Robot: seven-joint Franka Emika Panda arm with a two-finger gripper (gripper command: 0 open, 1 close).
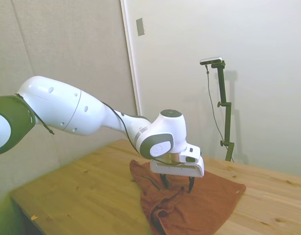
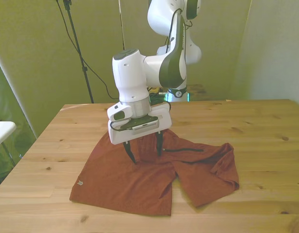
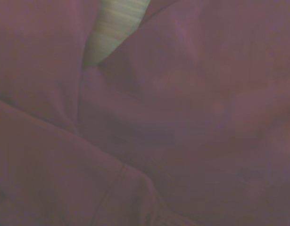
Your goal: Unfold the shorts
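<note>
Gripper (image 2: 145, 151) points straight down, fingers spread, nothing held; tips at or just above cloth, contact not certain. Shorts (image 2: 120, 177) lie directly beneath on table (image 2: 266, 131), spread mostly flat. Long axis runs across gripper, side to side in front view. Rumpled leg (image 2: 212, 170) lies toward front view's right of gripper. Wrist view: blurred cloth folds (image 3: 182, 117) and a small wedge of bare table.

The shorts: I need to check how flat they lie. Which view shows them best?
The front view: the shorts show whole, both legs spread. The side view crops their near end; the wrist view shows just blurred folds and a small wedge of bare table.
</note>
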